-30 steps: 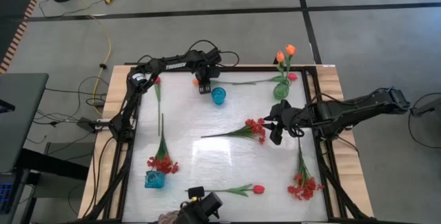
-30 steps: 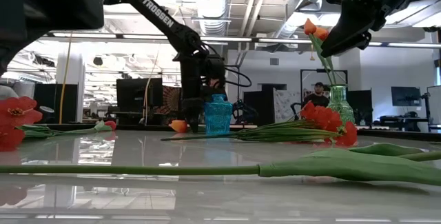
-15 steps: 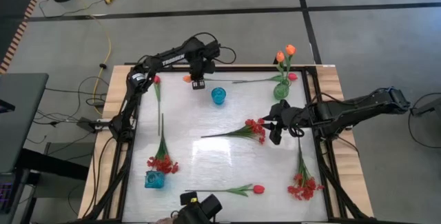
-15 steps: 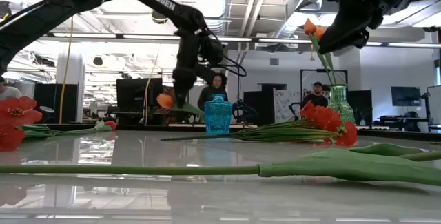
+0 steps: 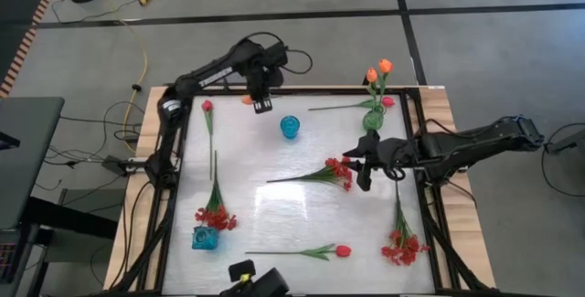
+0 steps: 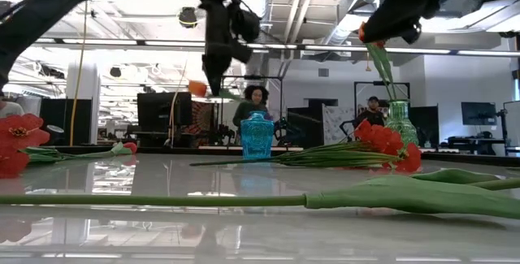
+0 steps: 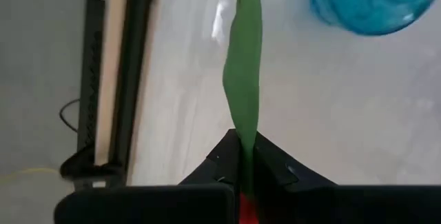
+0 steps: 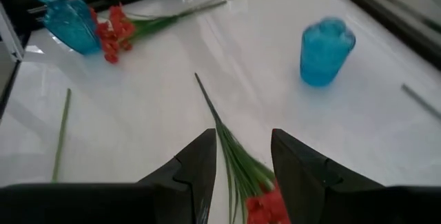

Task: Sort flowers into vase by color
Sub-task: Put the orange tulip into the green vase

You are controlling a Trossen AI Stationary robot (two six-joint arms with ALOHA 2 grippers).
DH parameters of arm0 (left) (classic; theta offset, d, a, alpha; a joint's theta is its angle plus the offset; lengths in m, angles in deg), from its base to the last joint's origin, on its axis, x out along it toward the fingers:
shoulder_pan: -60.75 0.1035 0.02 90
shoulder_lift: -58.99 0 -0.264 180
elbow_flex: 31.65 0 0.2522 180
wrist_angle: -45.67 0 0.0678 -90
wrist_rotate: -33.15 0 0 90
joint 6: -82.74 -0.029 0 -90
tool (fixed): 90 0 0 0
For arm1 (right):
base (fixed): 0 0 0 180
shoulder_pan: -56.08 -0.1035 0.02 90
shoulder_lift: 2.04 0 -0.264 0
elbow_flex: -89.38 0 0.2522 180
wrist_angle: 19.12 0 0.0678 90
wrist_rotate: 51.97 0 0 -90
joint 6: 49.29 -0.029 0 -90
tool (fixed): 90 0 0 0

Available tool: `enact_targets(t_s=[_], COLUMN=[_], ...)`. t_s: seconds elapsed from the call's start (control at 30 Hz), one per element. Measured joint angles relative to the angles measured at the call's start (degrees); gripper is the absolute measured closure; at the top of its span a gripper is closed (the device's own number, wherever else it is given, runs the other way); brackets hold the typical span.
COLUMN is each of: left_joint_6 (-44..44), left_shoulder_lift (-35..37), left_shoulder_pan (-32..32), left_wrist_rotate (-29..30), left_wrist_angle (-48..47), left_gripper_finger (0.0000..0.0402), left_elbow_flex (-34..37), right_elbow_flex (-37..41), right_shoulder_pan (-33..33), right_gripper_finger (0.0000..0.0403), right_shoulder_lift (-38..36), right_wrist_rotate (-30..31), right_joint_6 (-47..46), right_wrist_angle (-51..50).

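Note:
My left gripper point(image 5: 260, 104) is shut on an orange tulip, whose bud point(image 5: 248, 101) shows beside the fingers, high above the table's far edge point(image 6: 197, 88). A blue vase point(image 5: 290, 127) stands just to its near right. A green vase point(image 5: 374, 120) at the far right holds two orange tulips point(image 5: 378, 69). My right gripper point(image 5: 360, 175) is open and hovers over a red blossom spray point(image 5: 339, 171) that lies flat on the table. In the right wrist view its fingers point(image 8: 241, 162) stand on either side of the spray's stems point(image 8: 227, 141), above them. My left gripper pinches the tulip's green stem and leaf point(image 7: 242, 145) between its two fingers, close to the bud. The fingers point down from above. The tulip is lifted clear of the table. Its leaf point(image 7: 244, 79) reaches out past the fingertips, and the bud point(image 6: 197, 88) sticks out to one side.
A red-pink tulip point(image 5: 207, 106) lies at the far left and another point(image 5: 343, 251) near the front edge. A third red-pink tulip point(image 5: 388, 101) lies by the green vase. Red sprays lie at the front right point(image 5: 402, 244) and beside a second blue vase point(image 5: 205, 238) at the front left.
My left gripper has risen from the table beside the blue vase, going toward the far-left, now shut. The orange tulip, whose bud lay on the table, is now lifted clear. My right gripper has shifted slightly toward the table's left over the red spray.

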Motion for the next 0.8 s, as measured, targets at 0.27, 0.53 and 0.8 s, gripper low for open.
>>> enact_targets(t_s=[0.27,0.53,0.8], left_joint_6=[5.29,12.34,18.24], left_shoulder_lift=[8.54,14.24,19.35], left_shoulder_pan=[-4.87,-12.18,-18.11], left_wrist_rotate=[-1.62,3.39,5.91], left_wrist_angle=[-3.57,-5.46,-5.48], left_gripper_finger=[0.0397,0.0397,0.0398], left_elbow_flex=[-0.09,-0.07,-0.05], right_elbow_flex=[-9.0,-22.14,-38.05], right_shoulder_pan=[0.04,-1.21,-1.06], right_gripper_finger=[0.0236,0.0236,0.0236], right_shoulder_lift=[3.32,14.17,28.83], right_wrist_rotate=[2.39,13.27,27.55], right_joint_6=[14.93,43.29,61.69], right_wrist_angle=[0.06,0.36,0.07])
